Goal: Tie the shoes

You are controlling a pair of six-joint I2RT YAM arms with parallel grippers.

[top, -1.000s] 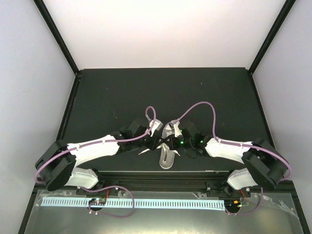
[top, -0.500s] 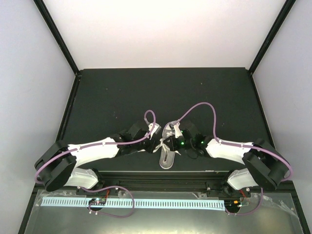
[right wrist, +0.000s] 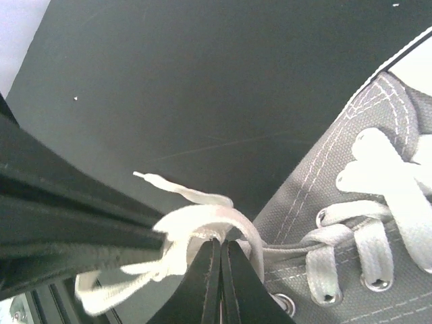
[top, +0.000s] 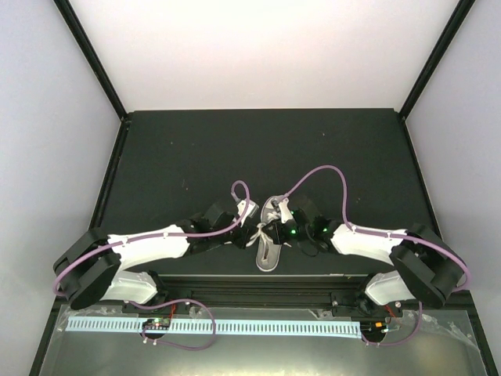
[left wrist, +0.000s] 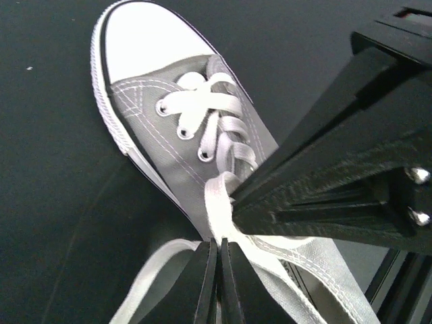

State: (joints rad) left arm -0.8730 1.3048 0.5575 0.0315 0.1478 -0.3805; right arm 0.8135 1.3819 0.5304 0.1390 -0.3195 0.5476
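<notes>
Over the small grey canvas sneaker [left wrist: 169, 162], the left gripper [left wrist: 217, 266] was clamped on a long white lace [left wrist: 216, 199]; the right gripper [right wrist: 221, 266] pinched a loop of it

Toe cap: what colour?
Toe cap is white; the left wrist view shows it best.
</notes>
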